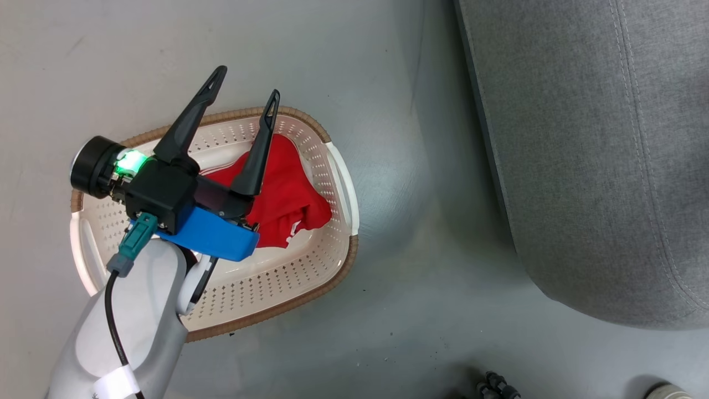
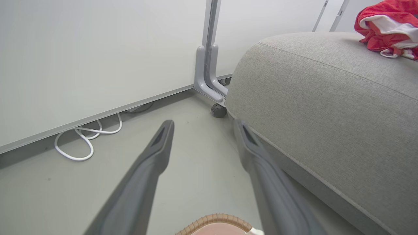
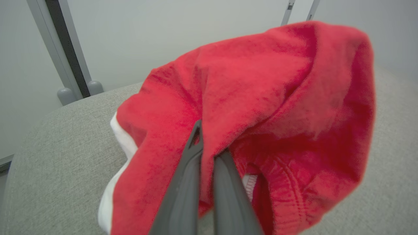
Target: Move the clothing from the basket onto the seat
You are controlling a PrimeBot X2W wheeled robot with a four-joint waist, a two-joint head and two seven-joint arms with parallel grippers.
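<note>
A red garment (image 1: 282, 194) lies crumpled in the cream perforated basket (image 1: 327, 260) on the floor. My left gripper (image 1: 247, 82) hovers over the basket's far side, open and holding nothing; the left wrist view shows its fingers (image 2: 156, 153) spread above the basket's brown rim (image 2: 215, 220). The grey sofa (image 1: 598, 155) stands to the right of the basket. My right gripper (image 3: 209, 140) is shut on a second red garment with white trim (image 3: 267, 91), which is at the sofa cushion (image 3: 58, 156). That garment (image 2: 388, 26) also appears on top of the sofa (image 2: 326, 98).
A white partition wall with a grey wheeled leg (image 2: 209, 71) stands beyond the sofa's end. A white cable (image 2: 81, 143) loops on the floor at its base. Grey floor (image 1: 421, 233) separates basket and sofa. A shoe tip (image 1: 664, 390) shows at the bottom right.
</note>
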